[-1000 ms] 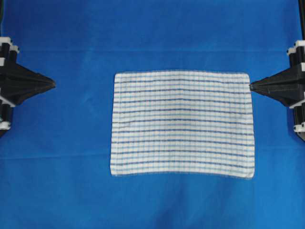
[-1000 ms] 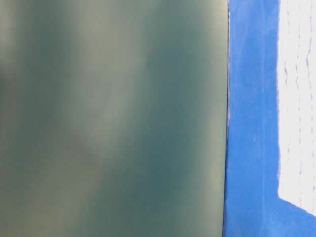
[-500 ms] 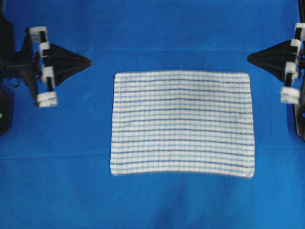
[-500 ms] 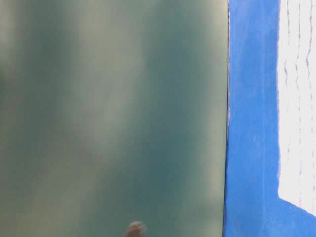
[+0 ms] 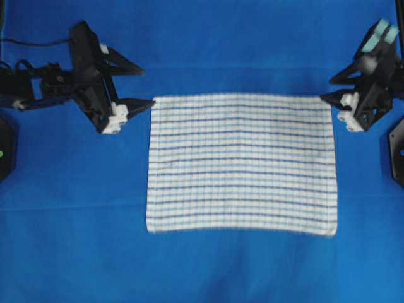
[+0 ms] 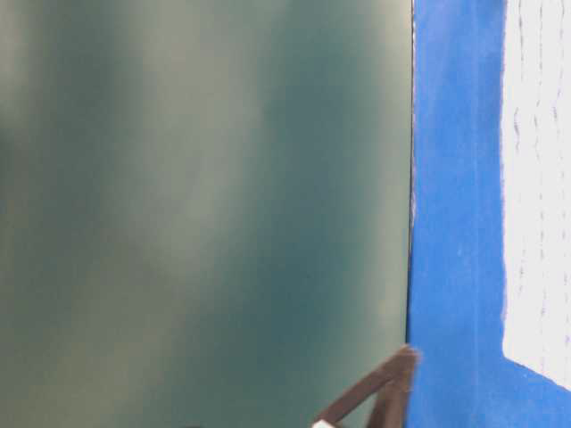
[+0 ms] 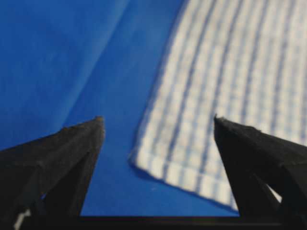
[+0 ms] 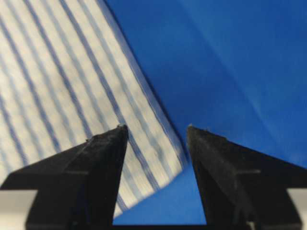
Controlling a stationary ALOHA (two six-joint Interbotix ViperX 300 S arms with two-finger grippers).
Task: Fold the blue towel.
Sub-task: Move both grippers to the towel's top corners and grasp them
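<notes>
The blue towel (image 5: 241,164), a white woven cloth crossed by thin dark-blue and light-blue stripes, lies spread flat and unfolded in the middle of the bench, on the plain blue cloth (image 5: 240,44) that covers it; its long sides run across the overhead view, its lower edge bows slightly. The left gripper (image 5: 144,85) sits at the towel's upper left corner with its fingers spread wide apart; one finger (image 5: 140,104) points at the corner and ends just beside it, the other (image 5: 126,65) lies farther up over bare cloth; nothing is between them. From the left wrist camera the towel's corner (image 7: 144,158) shows between the two dark fingers (image 7: 76,143), lying flat on the cloth. The right gripper (image 5: 327,88) sits at the upper right corner, its fingers also parted and holding nothing; the lower finger (image 5: 334,98) reaches the towel's edge, though whether it touches cannot be told. In the right wrist camera the towel's corner (image 8: 168,167) lies flat in the gap between the fingers (image 8: 103,158). The table-level view is mostly a blurred grey-green surface (image 6: 196,205); a strip of the blue cloth and a slice of the towel (image 6: 540,178) show at its right, and a dark finger tip (image 6: 384,383) enters at the bottom edge.
</notes>
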